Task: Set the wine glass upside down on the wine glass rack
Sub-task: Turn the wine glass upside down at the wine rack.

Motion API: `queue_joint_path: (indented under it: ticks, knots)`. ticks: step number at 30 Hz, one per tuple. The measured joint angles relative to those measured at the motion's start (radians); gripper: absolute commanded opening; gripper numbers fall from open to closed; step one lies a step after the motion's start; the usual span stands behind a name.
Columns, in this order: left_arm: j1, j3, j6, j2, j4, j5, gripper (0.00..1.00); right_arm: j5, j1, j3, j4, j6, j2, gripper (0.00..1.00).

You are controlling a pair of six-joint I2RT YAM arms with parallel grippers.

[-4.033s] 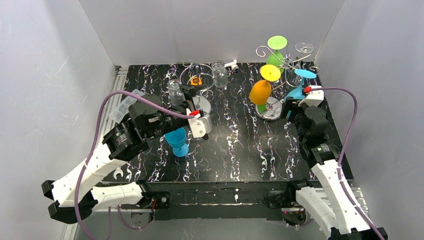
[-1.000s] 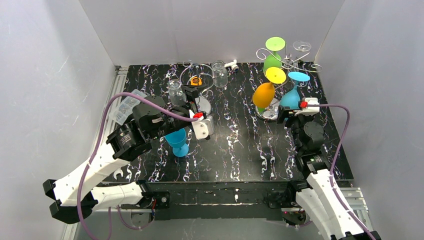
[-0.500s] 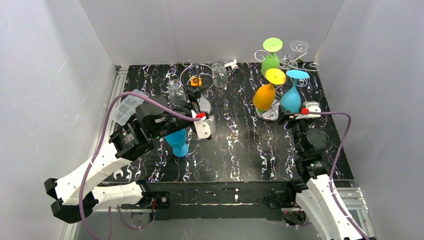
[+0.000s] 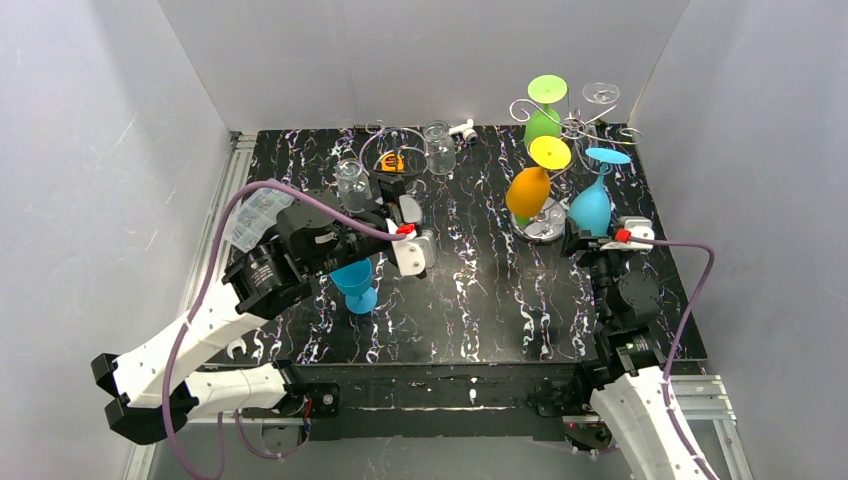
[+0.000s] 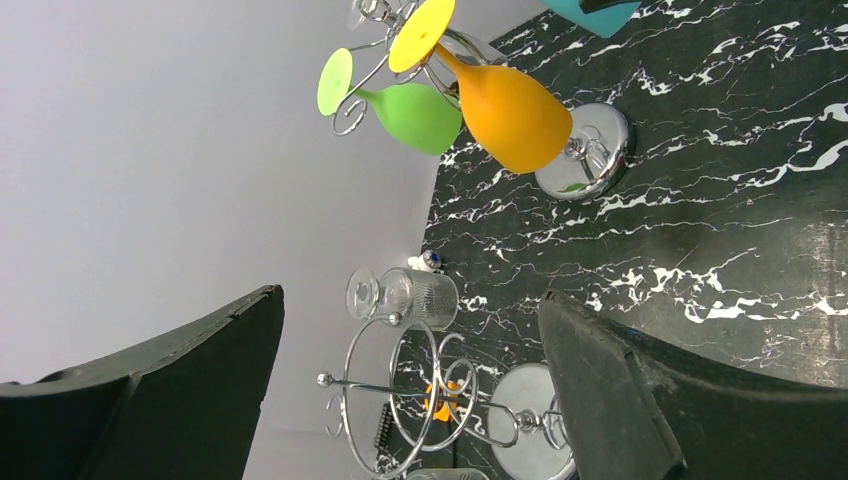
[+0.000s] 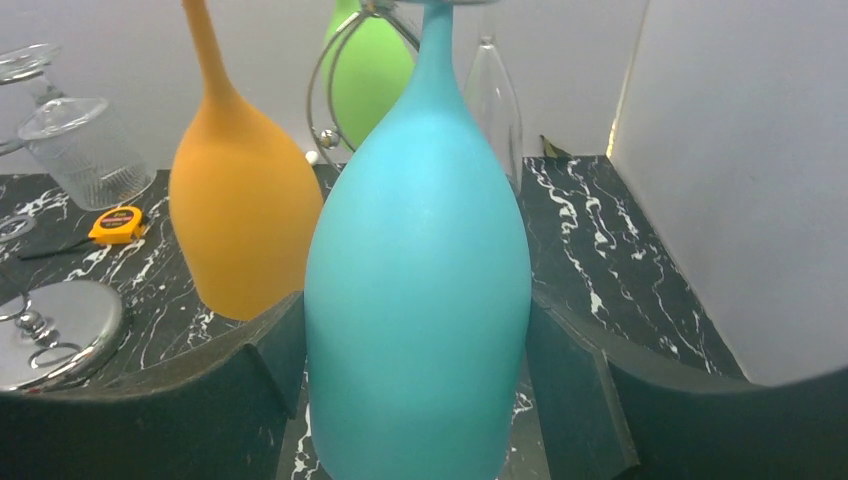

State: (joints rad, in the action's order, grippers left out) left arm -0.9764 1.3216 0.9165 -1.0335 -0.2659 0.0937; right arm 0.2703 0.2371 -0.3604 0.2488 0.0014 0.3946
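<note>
Teal wine glass [image 6: 420, 250], inverted, gripped in right pincer [image 6: 415, 345], nearer than before; left pincer [image 5: 410, 303] agape, empty.

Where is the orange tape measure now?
Top view: the tape measure lies far back, left of centre, behind the loop-ring stand, beside a clear glass.
</note>
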Motion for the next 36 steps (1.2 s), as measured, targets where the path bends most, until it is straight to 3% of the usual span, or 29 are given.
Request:
queue_joint_path:
  ticks: [9, 11, 14, 15, 26, 36]
  knots:
    - [0.0, 0.0, 0.0, -0.017, 0.004, -0.001, 0.98, 0.08, 0.001, 0.029, 0.003, 0.079, 0.001, 0.53]
    - [0.0, 0.0, 0.0, -0.019, 0.004, -0.001, 0.98, 0.084, 0.001, 0.03, 0.014, 0.087, 0.016, 0.64]
    - [0.0, 0.0, 0.0, -0.02, 0.004, -0.002, 0.98, 0.079, 0.001, 0.03, 0.029, 0.102, 0.039, 0.96]
    - [0.0, 0.0, 0.0, -0.02, 0.004, -0.002, 0.98, 0.076, 0.001, 0.03, 0.033, 0.108, 0.044, 0.98]
    - [0.0, 0.021, -0.011, -0.033, 0.002, -0.005, 0.98, 0.074, 0.001, -0.007, -0.113, 0.123, 0.006, 0.98]
    - [0.013, 0.052, -0.053, -0.071, -0.004, -0.006, 0.98, 0.062, 0.001, -0.181, -0.273, 0.123, -0.067, 0.98]
